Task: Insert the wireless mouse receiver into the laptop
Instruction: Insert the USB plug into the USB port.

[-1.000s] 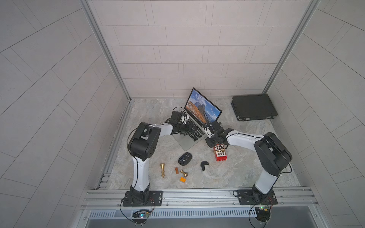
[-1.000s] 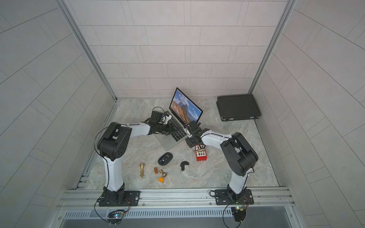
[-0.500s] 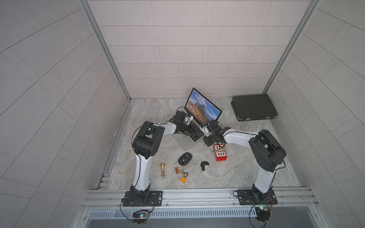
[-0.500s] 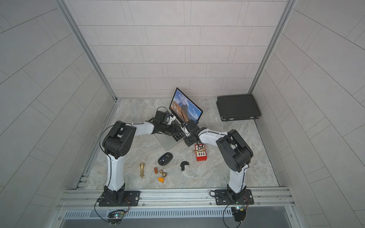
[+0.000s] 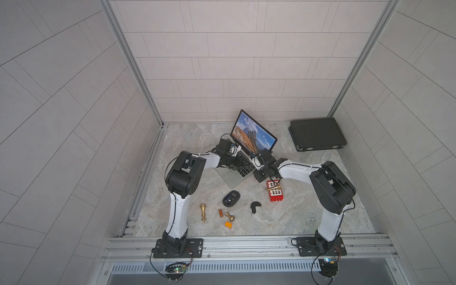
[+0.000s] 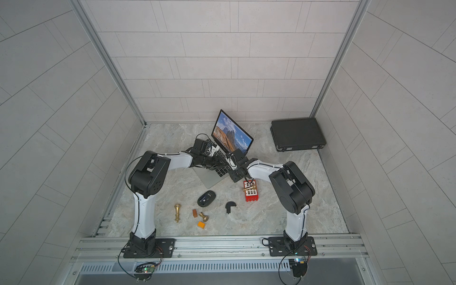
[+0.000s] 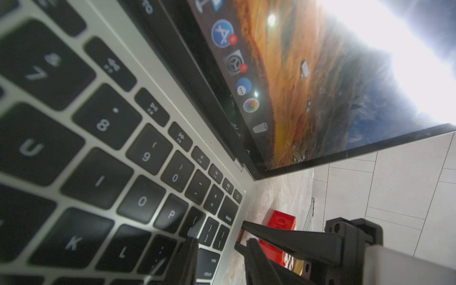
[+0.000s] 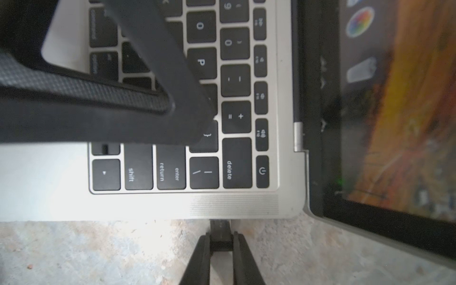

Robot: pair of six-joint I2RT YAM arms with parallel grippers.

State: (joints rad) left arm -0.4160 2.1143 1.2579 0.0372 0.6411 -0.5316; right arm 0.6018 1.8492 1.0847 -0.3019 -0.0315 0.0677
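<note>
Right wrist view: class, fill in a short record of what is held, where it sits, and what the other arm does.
held: wireless mouse receiver, pinched by right end effector
position: its front end meets the laptop side edge, near the delete key corner
depth: cannot tell
left end effector: tip at the bracket keys

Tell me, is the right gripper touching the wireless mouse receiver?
Touching. In the right wrist view, the right gripper clamps the wireless mouse receiver between its fingers.

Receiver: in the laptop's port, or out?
Reaching the port; depth cannot be told. The right wrist view shows the receiver, pinched in the jaws of the right gripper, butting the laptop edge.
</note>
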